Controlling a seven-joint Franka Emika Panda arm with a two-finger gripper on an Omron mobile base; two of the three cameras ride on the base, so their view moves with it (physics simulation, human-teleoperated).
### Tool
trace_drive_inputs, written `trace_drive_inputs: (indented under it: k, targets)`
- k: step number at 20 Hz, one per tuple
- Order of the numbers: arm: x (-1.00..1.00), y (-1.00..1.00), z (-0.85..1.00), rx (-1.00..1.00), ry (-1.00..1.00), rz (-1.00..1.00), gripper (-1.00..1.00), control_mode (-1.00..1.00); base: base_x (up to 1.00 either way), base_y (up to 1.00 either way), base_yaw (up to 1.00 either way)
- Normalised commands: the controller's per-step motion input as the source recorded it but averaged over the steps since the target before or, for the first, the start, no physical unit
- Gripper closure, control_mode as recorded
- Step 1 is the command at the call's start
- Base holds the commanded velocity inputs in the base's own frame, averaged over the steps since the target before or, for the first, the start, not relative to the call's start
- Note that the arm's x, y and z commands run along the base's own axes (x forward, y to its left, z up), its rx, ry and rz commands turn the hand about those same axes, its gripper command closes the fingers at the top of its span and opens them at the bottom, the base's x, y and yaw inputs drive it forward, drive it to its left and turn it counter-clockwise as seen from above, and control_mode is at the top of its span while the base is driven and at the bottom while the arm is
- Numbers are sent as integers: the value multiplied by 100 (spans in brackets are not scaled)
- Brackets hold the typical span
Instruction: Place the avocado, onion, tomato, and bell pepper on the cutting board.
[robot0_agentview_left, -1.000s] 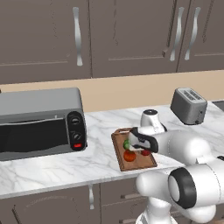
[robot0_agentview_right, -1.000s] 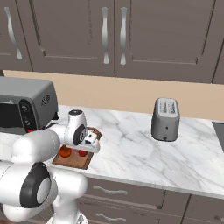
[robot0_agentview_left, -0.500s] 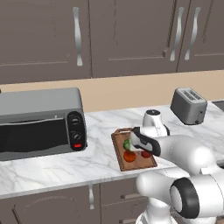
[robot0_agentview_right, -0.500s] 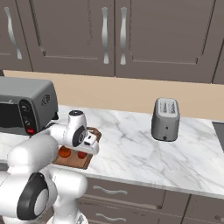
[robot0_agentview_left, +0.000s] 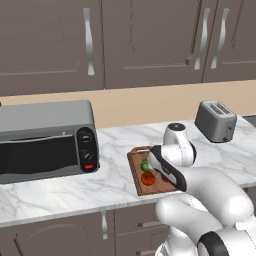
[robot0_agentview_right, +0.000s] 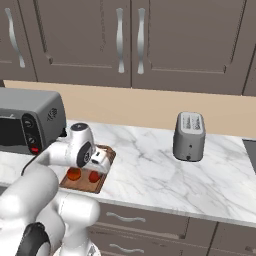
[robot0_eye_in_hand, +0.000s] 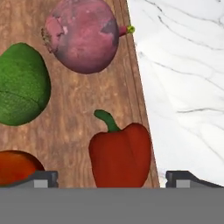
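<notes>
Four items all sit on the cutting board (robot0_eye_in_hand: 78, 109) now, so placing looks done & the risk is in the pull-away. Bell pepper (robot0_eye_in_hand: 120, 155) lies right under the claw (robot0_eye_in_hand: 111, 178), between its two tips, which stand wide apart w/ nothing gripped — claw's open. Pepper is close to the board's edge next to the marble table (robot0_eye_in_hand: 183, 78); a tip dragging sideways on retreat could nudge it over the rim & onto the table. Onion (robot0_eye_in_hand: 83, 35) sits farther up the same side of the board, also near that edge, & being round it'd prob roll if bumped or if the pepper gets shoved into it. Avocado (robot0_eye_in_hand: 22, 85) & tomato (robot0_eye_in_hand: 17, 166) lie apart on the other side; the tomato is just beside one claw tip, so a tilted lift could clip it. From the left base view the arm's wrist hangs low over the board (robot0_agentview_left: 145, 172) w/ avocado (robot0_agentview_left: 145, 165) & tomato (robot0_agentview_left: 148, 178) partly showing beside it. Safest guess: go straight up along the claw axis before swinging.
</notes>
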Motion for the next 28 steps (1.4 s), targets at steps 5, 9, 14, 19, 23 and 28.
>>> trace_drive_inputs:
  k: [5, 9, 14, 19, 23, 28]
  targets:
    - [-24, 0, 23, 0, -17, 0, -100, -100, 0, 0, 0]
    - [-48, 0, 28, 0, -18, 0, -100, -100, 0, 0, 0]
    - [-62, 0, 30, 0, -18, 0, -100, -100, 0, 0, 0]
    - [-62, 0, 41, -2, -17, -1, -100, -100, 0, 0, 0]
    - [-57, 0, 51, -6, -14, -4, -100, -100, 0, 0, 0]
    - [-67, 0, 33, -6, -18, -4, -100, -100, 0, 0, 0]
